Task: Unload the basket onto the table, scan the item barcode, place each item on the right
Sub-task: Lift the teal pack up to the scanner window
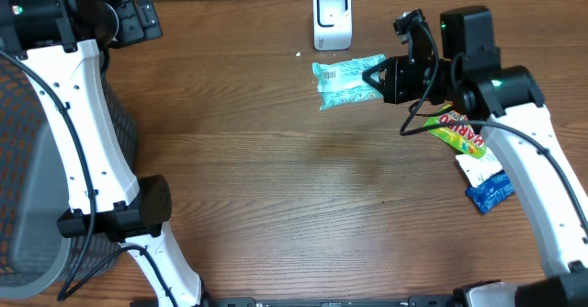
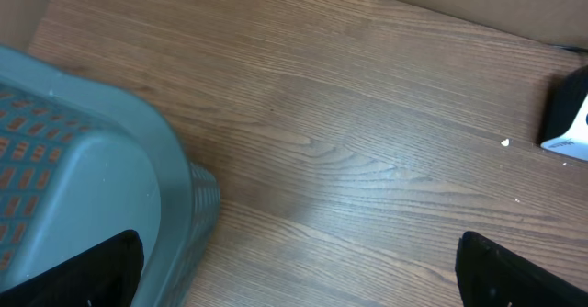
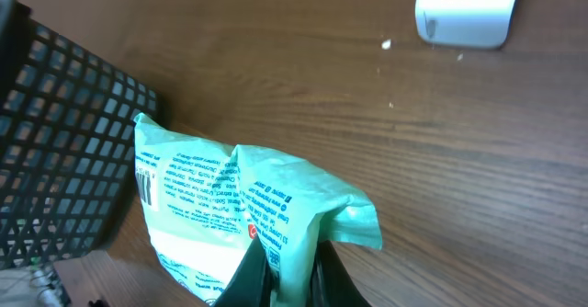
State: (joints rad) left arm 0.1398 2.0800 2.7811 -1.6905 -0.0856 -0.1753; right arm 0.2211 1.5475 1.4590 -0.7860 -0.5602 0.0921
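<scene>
A mint-green packet (image 1: 342, 82) hangs above the table, just below the white barcode scanner (image 1: 332, 17). My right gripper (image 1: 375, 77) is shut on the packet's right end. In the right wrist view the packet (image 3: 230, 206) is pinched between the black fingers (image 3: 253, 275), its barcode on the left face, and the scanner (image 3: 464, 8) stands at the top right. My left gripper (image 2: 299, 270) is open over bare wood beside the basket, holding nothing; in the overhead view it sits at the far left (image 1: 138, 17).
A grey mesh basket (image 1: 28, 160) fills the left side, its rim (image 2: 110, 151) showing in the left wrist view. A Haribo bag (image 1: 459, 132), a white packet (image 1: 478, 167) and a blue packet (image 1: 490, 192) lie at the right under my right arm.
</scene>
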